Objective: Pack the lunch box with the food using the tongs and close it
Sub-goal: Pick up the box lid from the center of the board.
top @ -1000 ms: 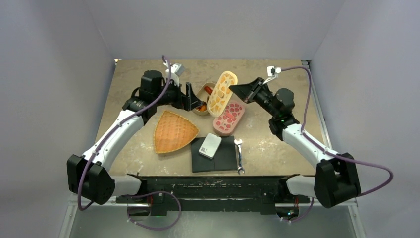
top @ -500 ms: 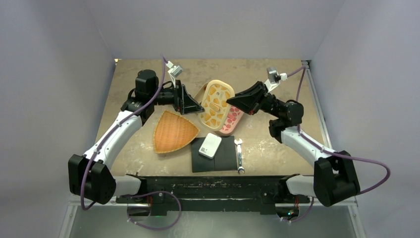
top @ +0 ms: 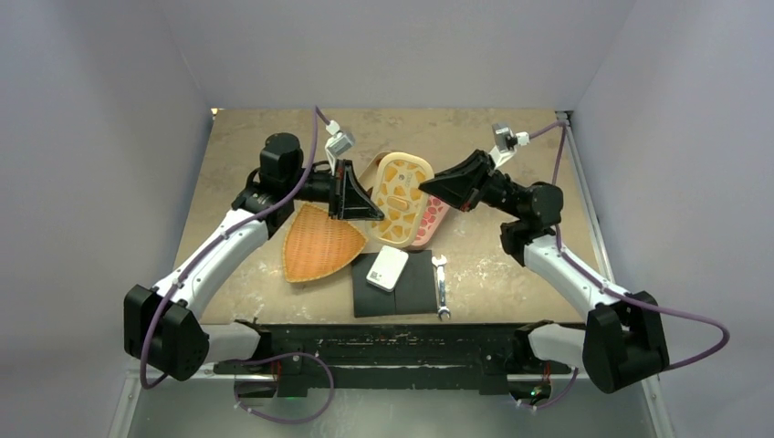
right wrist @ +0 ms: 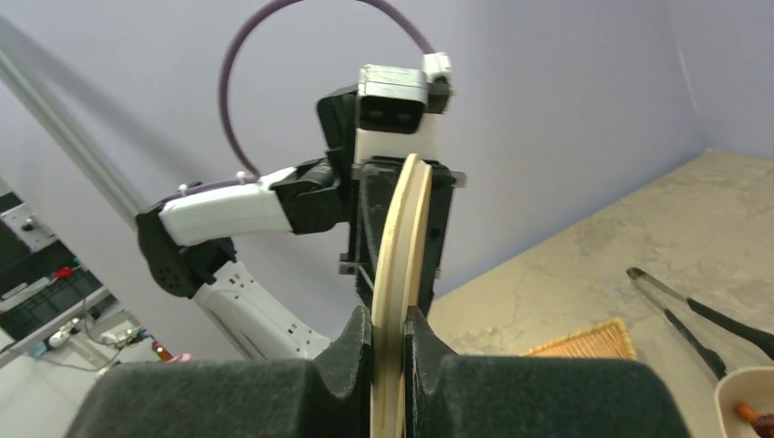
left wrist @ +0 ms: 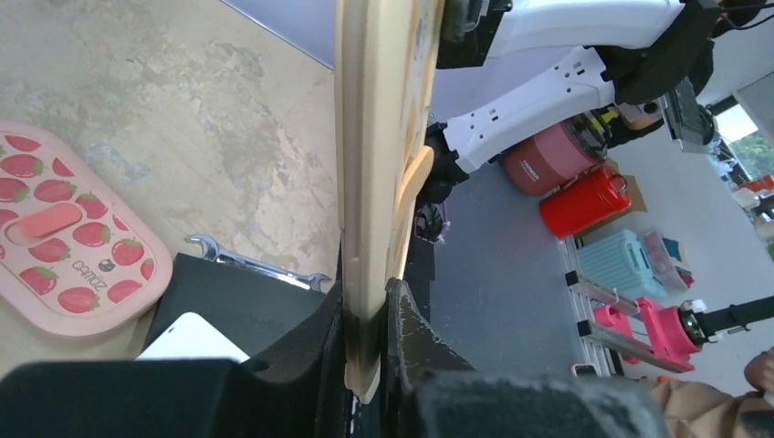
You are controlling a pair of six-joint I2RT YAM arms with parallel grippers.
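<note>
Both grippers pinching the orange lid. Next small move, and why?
Likely open the right gripper and back it off. It and the left gripper are both shut on opposite edges of the orange-patterned lid, which hangs in the air between them. With two rigid grips, moving either arm would strain the lid, so one grip should release first.

A fan-shaped wicker tray (top: 319, 242) lies on the counter (top: 237, 155), just nearward of the left claw (top: 372, 212). Nearer still, below the gap between it and the right claw (top: 427, 187), sits a black mat (top: 411, 290). A small white box (top: 387, 267) rests tilted on the mat's far-left corner. A silver wrench (top: 441, 286) lies along its right edge.
</note>
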